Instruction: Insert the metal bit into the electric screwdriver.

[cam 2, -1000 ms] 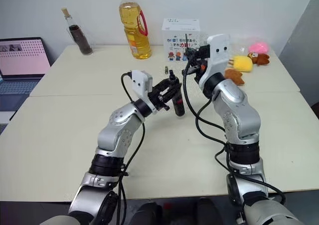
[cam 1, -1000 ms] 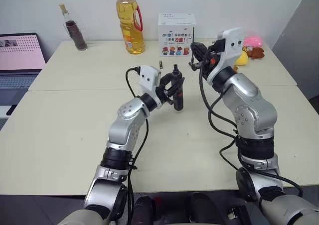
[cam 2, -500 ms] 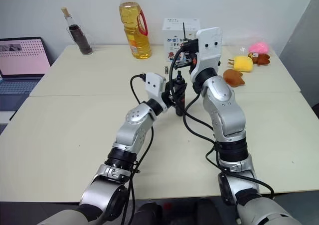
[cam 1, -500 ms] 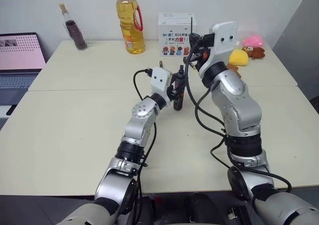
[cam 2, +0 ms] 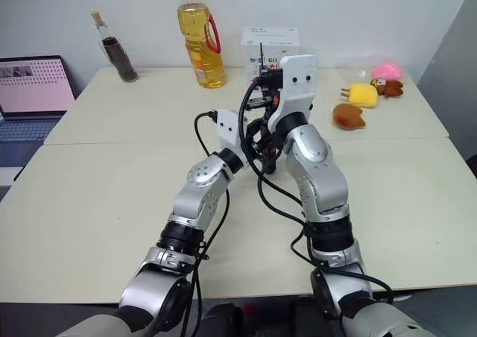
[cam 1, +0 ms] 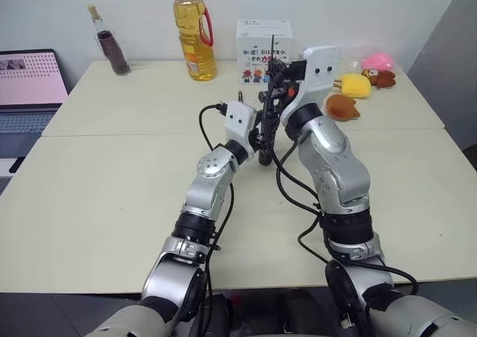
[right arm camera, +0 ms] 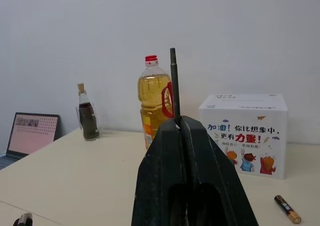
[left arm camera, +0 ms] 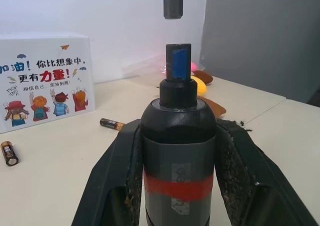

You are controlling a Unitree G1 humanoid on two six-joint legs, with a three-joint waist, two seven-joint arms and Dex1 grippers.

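My left gripper [left arm camera: 178, 136] is shut on the electric screwdriver [left arm camera: 178, 161], a dark body with a red band, held upright over the table's middle [cam 1: 264, 152]. Its small blue tip [left arm camera: 178, 61] points up. My right gripper [right arm camera: 179, 125] is shut on the metal bit [right arm camera: 173, 81], a thin grey rod that runs through its closed fingers [right arm camera: 160, 176] and sticks up past them [cam 2: 261, 54]. The bit's lower end [left arm camera: 173, 3] hangs a short way above the blue tip, nearly in line with it and apart from it. The right gripper [cam 1: 279, 76] sits just above the left one.
At the table's back stand a yellow oil bottle [cam 1: 192, 35], a small dark bottle [cam 1: 112, 50] and a white printed box [cam 1: 262, 50]. Plush toys [cam 1: 356, 85] lie back right, a laptop [cam 1: 30, 80] far left. Two batteries [left arm camera: 114, 123] lie near the box.
My right gripper has swung left with the bit and now stands over the screwdriver. The left gripper brought the screwdriver slightly right and down and has held still for the last half second.
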